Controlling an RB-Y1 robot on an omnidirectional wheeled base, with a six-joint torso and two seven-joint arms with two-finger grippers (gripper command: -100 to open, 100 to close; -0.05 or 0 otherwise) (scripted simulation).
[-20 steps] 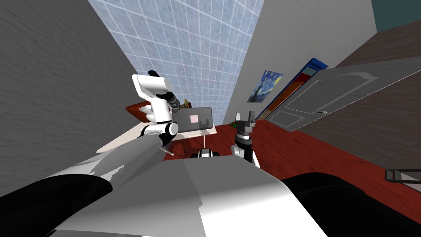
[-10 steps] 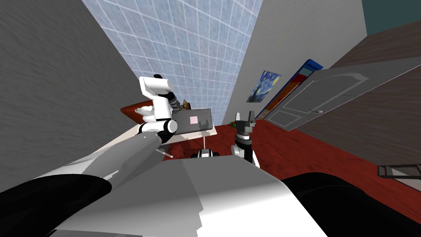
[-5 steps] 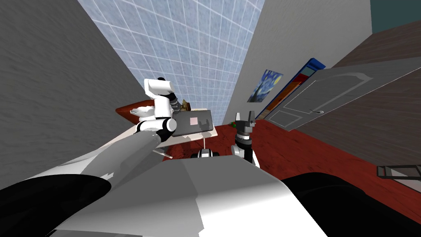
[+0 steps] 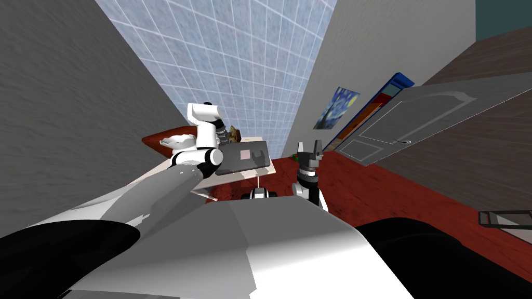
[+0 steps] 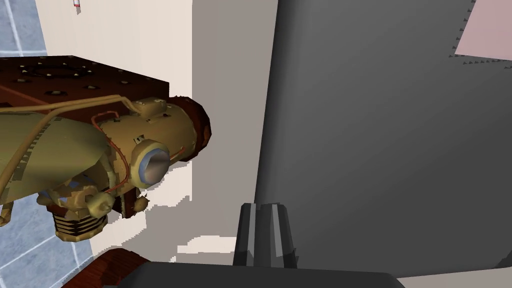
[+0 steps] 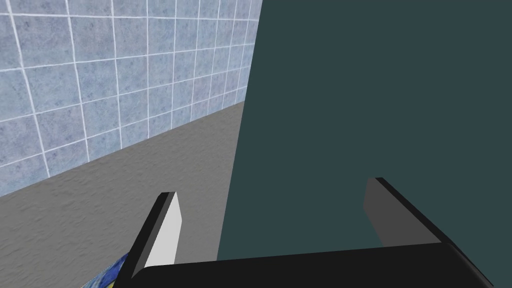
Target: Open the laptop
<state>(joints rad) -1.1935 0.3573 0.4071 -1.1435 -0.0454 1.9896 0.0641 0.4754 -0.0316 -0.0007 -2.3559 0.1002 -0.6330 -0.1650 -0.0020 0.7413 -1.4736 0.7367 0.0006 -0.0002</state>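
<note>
Grey blades of the right gripper (image 4: 310, 148) stood spread and empty. It was raised just right of centre in the head view, above the red flooring (image 4: 395, 197).

Left of centre, the left gripper (image 5: 265, 227) was extended over a pale table (image 5: 227, 65). Its jaws were clenched on the edge of the laptop (image 5: 380, 150), with the lid's rim running in between the two blades.

The laptop was recorded as a dark grey slab bearing a pale pink patch (image 5: 487, 30). It rested on the table a little left of centre in the head view, its broad face tilted toward the camera. How far the lid stood from its base could not be determined.

Near the laptop, with bare tabletop between them, sat a brass-coloured device (image 5: 150, 135) strung with thin wires. It was mounted on a dark brown block (image 5: 75, 75).

Further back, a blue tiled wall (image 4: 249, 62) occupied the upper centre of the head view. A painting of a swirling night sky (image 4: 336, 108) hung right of centre, and a grey panelled door (image 4: 410, 122) stood at the right of the frame.
</note>
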